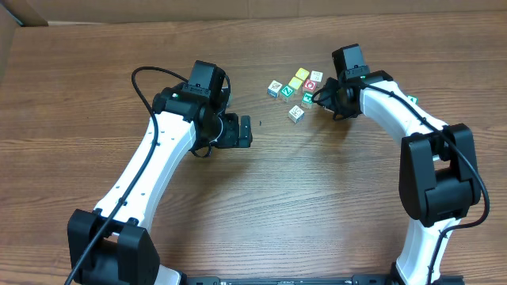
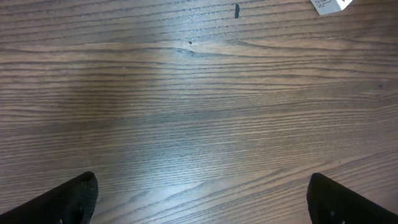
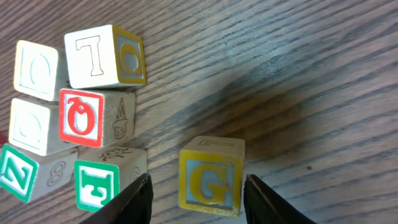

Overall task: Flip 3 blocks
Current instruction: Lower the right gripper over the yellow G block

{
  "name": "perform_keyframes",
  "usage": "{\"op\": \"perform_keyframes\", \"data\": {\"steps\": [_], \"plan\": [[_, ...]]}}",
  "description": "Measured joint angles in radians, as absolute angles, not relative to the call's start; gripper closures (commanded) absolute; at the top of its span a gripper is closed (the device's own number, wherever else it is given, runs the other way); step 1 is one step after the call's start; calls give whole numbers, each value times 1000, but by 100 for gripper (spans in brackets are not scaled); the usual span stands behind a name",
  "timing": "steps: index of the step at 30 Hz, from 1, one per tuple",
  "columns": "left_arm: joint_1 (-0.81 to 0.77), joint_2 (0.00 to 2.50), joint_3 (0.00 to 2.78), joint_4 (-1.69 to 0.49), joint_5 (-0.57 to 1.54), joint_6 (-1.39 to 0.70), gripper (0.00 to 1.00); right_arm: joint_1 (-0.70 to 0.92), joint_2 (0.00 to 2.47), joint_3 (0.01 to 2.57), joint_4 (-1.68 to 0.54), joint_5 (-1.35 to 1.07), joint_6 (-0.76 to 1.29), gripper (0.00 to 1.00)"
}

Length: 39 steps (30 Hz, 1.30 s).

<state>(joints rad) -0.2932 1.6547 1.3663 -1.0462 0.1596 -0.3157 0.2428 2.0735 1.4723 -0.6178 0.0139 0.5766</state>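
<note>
Between the fingers of my right gripper (image 3: 199, 196) a wooden block (image 3: 210, 180) stands on the table, its blue face carrying a yellow G. The jaws are open: there is a clear gap on its left and the right finger (image 3: 264, 198) is close beside it. Just left of them is a cluster of blocks: a white T block (image 3: 93, 57), a red O block (image 3: 81, 118) and a green F block (image 3: 97, 185). Overhead, the right gripper (image 1: 323, 96) covers the G block at the cluster's right edge. My left gripper (image 2: 205, 199) is open over bare wood.
A green Z block (image 3: 15, 173) and pale blocks (image 3: 35, 68) lie at the cluster's left. Overhead, one white block (image 1: 296, 113) sits apart below the cluster and another (image 1: 275, 89) to its left. A white block (image 2: 326, 5) shows at the left wrist view's top right.
</note>
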Motion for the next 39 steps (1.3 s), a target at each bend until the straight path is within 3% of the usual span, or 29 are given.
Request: {"op": "perform_keyframes", "data": {"steps": [16,28,30,39], "plan": [[-293,1655,1366,-1046,160,-316,0,251,2101,1472,-604,86,577,51],[-293,1655,1366,-1046,160,-316,0,265,2107,1472,-605,112,572,59],[-293,1655,1366,-1046,160,-316,0,265,2107,1472,-597,113,558,66],[-293,1655,1366,-1046,160,-316,0,265,2107,1478,-613,116,517,67]]}}
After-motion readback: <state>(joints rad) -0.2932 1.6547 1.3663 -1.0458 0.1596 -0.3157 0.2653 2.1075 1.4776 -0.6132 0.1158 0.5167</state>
